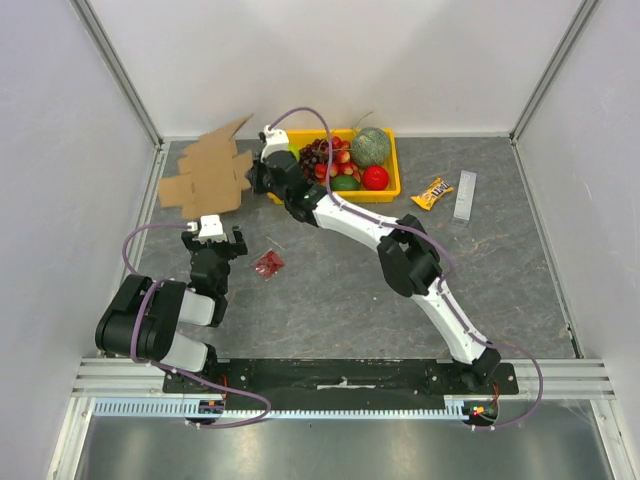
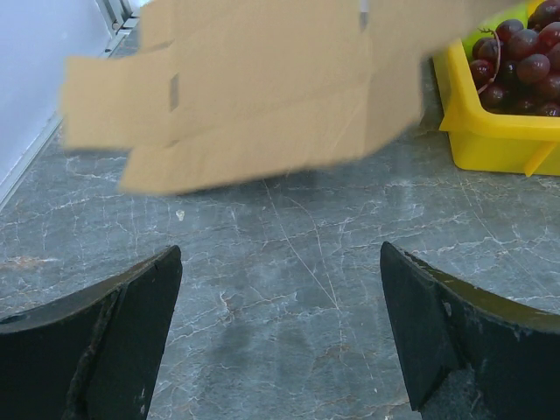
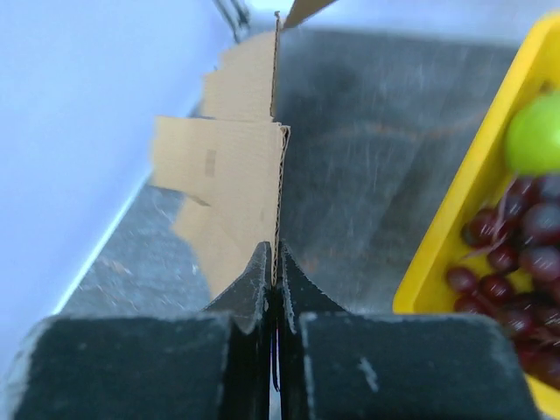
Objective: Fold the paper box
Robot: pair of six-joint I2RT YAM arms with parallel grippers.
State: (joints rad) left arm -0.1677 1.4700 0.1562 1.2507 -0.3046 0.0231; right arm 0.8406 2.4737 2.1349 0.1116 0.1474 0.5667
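Note:
The paper box (image 1: 205,172) is a flat brown cardboard sheet with flaps, at the back left of the table. My right gripper (image 1: 255,178) is shut on its right edge and holds it off the table. In the right wrist view the sheet (image 3: 236,175) stands edge-on, pinched between my right gripper's (image 3: 276,262) jaws. In the left wrist view the box (image 2: 254,87) hangs blurred ahead, above the table. My left gripper (image 1: 213,240) is open and empty, nearer than the box; it also shows in the left wrist view (image 2: 280,324).
A yellow fruit tray (image 1: 385,190) with grapes, a melon and other fruit stands right of the box. A small dark-red packet (image 1: 268,264) lies right of my left gripper. A yellow candy packet (image 1: 432,193) and a clear strip (image 1: 465,195) lie at the right.

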